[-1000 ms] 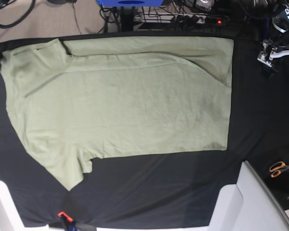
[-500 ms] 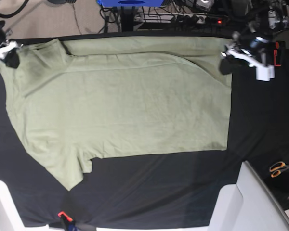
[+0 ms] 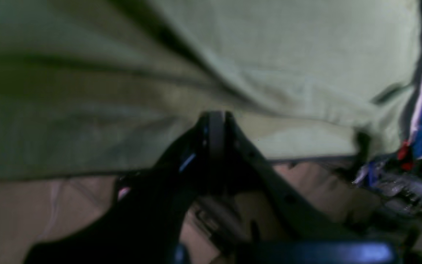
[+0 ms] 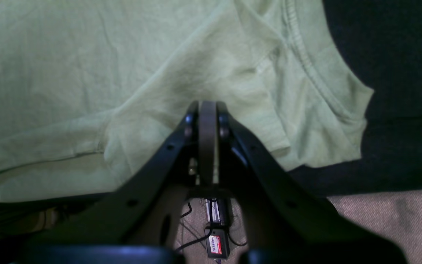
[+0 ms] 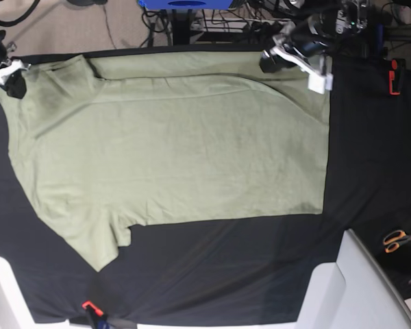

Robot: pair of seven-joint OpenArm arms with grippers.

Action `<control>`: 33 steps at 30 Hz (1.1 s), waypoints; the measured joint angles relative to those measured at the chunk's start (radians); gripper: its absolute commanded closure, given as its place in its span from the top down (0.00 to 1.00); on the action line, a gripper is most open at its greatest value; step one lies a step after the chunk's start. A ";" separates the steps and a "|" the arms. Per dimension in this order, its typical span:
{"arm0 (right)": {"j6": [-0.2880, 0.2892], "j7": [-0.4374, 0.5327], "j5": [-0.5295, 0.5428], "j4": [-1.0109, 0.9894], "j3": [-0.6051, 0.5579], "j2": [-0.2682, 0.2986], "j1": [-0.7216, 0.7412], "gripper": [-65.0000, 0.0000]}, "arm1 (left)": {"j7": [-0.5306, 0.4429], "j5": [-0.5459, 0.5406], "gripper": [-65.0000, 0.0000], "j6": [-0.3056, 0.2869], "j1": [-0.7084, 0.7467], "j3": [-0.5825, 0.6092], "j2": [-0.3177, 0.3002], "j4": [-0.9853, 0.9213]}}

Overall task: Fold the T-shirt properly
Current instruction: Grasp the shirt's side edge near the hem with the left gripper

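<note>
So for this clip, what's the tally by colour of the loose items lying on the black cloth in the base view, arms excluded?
Sage green: 1, the T-shirt
Orange-handled: 1, the scissors
Red: 1, a small clip-like item, too small to identify
Total: 3

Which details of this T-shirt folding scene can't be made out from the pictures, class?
- Left wrist view: motion blur smears the T-shirt; whether the left gripper pinches cloth is unclear.
- Right wrist view: the right gripper hides the cloth under its tips.
- Base view: the scissors are tiny, and the picture edge cuts off both arms.
</note>
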 measured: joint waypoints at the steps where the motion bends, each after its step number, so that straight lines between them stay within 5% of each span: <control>1: 0.000 0.000 0.000 0.000 0.000 0.000 0.000 0.01 | -0.005 0.032 0.00 0.002 -0.003 -0.002 0.023 0.000; 8: 0.000 0.000 0.000 0.000 0.000 0.000 0.000 0.01 | 0.000 0.163 0.00 -0.002 -0.052 0.003 0.112 -0.002; 21: 0.000 0.000 0.000 0.000 0.002 0.022 0.000 0.01 | -0.021 0.142 0.00 -0.005 -0.191 0.093 0.123 -0.173; 33: 0.000 0.000 0.000 -0.001 0.000 0.041 -0.002 0.01 | 0.003 0.160 0.00 0.000 -0.170 0.088 0.122 -0.050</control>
